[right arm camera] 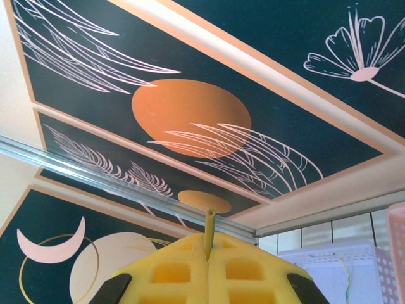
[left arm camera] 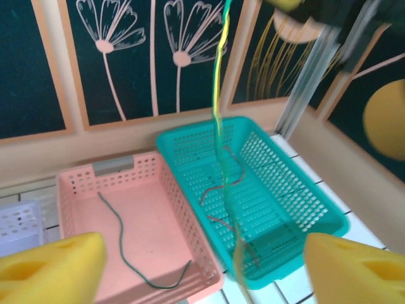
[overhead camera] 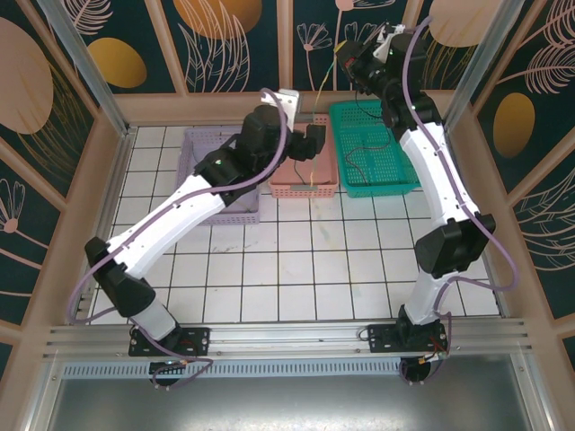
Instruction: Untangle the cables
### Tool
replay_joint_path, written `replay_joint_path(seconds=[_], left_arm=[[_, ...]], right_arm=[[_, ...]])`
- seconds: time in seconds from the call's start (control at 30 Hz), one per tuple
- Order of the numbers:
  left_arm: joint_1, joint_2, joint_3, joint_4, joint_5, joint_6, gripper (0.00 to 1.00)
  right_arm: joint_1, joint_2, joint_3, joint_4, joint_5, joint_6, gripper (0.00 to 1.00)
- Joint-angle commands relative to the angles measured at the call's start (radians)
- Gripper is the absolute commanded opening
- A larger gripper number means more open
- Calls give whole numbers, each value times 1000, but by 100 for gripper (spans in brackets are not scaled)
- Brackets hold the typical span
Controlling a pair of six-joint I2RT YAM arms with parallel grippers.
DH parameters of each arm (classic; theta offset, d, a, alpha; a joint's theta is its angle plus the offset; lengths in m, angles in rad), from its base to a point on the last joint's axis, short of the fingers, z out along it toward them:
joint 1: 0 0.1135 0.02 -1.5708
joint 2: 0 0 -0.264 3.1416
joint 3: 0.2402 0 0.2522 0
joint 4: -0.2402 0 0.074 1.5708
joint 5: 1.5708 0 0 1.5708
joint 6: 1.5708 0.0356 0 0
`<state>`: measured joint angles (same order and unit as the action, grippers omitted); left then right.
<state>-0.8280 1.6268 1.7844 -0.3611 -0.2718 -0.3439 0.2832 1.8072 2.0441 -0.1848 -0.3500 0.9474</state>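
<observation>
On your white tiled table (overhead camera: 296,260), the lilac basket (overhead camera: 199,144), pink basket (left arm camera: 82,183) and teal basket (left arm camera: 304,202) stood side by side at the far edge. Your left gripper (left arm camera: 202,278) hung near the pink one, yellow pads (left arm camera: 50,266) spread wide and gripping nothing. Your right gripper (right arm camera: 209,253), raised high, was clenched on the top end of a yellow-green cable (left arm camera: 218,95) that dangled toward the baskets, while a dark green cable (left arm camera: 120,234) lay in the pink basket and brownish cables (left arm camera: 221,183) in the teal one.
</observation>
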Motion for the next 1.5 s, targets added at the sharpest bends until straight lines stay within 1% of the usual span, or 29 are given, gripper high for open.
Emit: replay_joint_path(seconds=[0.0,0.07,0.13,0.23,0.4,0.47,0.53,0.57,0.6,0.67,0.77,0.83,0.9,0.93,0.97,1.0,1.03,1.07,1.13,1.23,1.3,1.37,1.4,1.47], left_arm=[[14,-72,-18,10,106,-92,94],[33,-76,-40,4,200,-111,96],[49,-48,-42,-41,248,-113,95],[65,21,5,-119,239,-96,94],[108,134,82,-129,254,-92,94],[114,182,127,-135,276,-92,91],[113,215,155,-125,310,-105,82],[114,225,163,-114,327,-114,72],[114,233,168,-102,343,-118,51],[120,241,178,-100,342,-146,0],[128,217,158,-69,326,-195,0],[147,189,133,-17,336,-250,0],[192,176,137,-1,324,-340,0],[221,175,142,1,324,-385,0],[255,171,139,13,327,-433,0],[286,164,126,40,330,-480,0],[312,156,110,66,327,-527,0],[337,147,86,98,318,-574,0],[379,134,45,161,308,-657,0],[409,125,-1,216,273,-764,0],[412,113,-38,257,238,-808,0],[412,101,-74,309,235,-844,0],[412,99,-84,326,246,-856,0],[412,101,-84,326,271,-866,0]], right_arm=[[4,15,39,15,-21,-16,0],[7,25,49,21,-26,-6,0],[14,37,62,24,-32,5,0],[25,56,95,18,-38,13,0],[47,68,125,2,-40,19,0],[52,65,123,6,-38,22,0],[54,62,123,8,-40,28,0],[56,62,126,10,-42,30,0],[54,62,128,11,-46,32,0],[54,64,130,6,-47,32,0],[54,65,138,-10,-44,21,0],[48,74,163,-61,-43,11,0],[40,75,198,-165,-20,-3,39],[37,66,203,-207,3,-10,53],[36,47,195,-258,35,-8,62],[36,15,164,-285,61,3,66],[37,-22,123,-293,86,24,69],[44,-70,43,-281,105,64,70],[71,-199,-166,-235,150,198,74],[177,-398,-520,-91,238,500,81],[281,-498,-745,55,309,730,82],[368,-536,-877,184,390,884,83],[388,-530,-910,235,403,926,83],[396,-489,-909,273,377,956,83]])
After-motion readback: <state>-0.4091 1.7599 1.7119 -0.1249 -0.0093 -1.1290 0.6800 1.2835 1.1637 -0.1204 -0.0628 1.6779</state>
